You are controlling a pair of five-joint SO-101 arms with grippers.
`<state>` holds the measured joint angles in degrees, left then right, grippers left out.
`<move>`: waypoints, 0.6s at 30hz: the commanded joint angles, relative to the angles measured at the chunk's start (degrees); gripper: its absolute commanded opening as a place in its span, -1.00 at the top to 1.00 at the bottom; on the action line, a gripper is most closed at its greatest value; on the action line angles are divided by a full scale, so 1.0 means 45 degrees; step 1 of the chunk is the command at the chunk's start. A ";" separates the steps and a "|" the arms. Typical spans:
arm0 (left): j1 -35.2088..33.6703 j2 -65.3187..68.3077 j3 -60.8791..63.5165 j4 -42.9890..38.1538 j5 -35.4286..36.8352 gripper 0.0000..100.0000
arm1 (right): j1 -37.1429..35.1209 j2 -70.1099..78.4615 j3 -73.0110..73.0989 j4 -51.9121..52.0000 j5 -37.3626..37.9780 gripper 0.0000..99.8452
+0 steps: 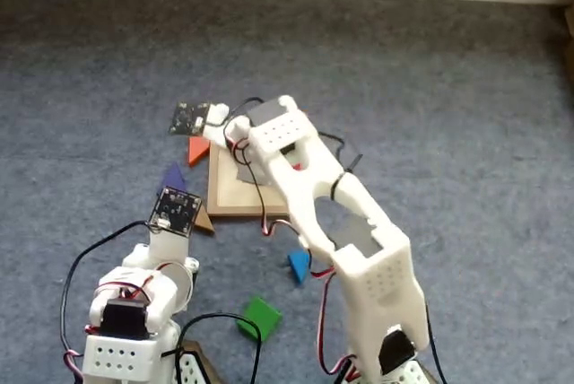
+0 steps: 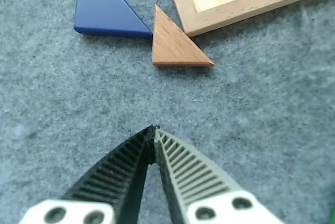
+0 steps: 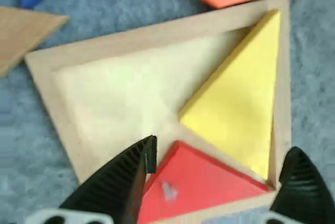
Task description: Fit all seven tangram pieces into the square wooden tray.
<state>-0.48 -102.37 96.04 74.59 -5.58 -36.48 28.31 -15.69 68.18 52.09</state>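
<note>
Red triangle [image 3: 199, 179] and yellow triangle [image 3: 241, 98] lie in the tray [image 3: 157, 35], the right gripper [image 3: 222, 150] spread open over the red one (seating it, I judge), while the left gripper [image 2: 154, 130], closed and empty, must open to take the wooden triangle [image 2: 175, 46] just left of the tray.

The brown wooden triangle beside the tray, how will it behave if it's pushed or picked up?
The brown triangle looks like solid wood, so it probably won't bend. It lies flat on the carpet, so it should slide, not roll, perhaps dragging. Its low edges may be hard to pinch.
</note>
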 commanded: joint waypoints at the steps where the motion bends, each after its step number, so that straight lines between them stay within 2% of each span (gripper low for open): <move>1: -0.0147 -0.0049 0.0264 0.0059 -0.0098 0.99 | 0.0381 -0.1807 -0.0107 0.0283 0.0020 0.64; 4: -0.0147 -0.0049 0.0264 0.0059 -0.0098 0.99 | 0.0557 -0.1905 -0.0107 -0.0107 -0.0313 0.85; 7: -0.0147 -0.0049 0.0264 0.0059 -0.0098 0.99 | 0.0674 -0.1885 -0.0068 -0.1260 -0.2422 0.96; 12: -0.0147 -0.0049 0.0264 0.0059 -0.0098 0.99 | 0.1084 -0.1866 -0.0049 -0.2608 -0.5841 0.97; 18: -0.0147 -0.0049 0.0264 0.0059 -0.0098 0.99 | 0.1065 -0.1397 0.0205 -0.3214 -0.7600 0.97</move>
<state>-0.48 -102.37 96.04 74.59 -5.58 -32.79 23.91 -14.73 56.04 20.97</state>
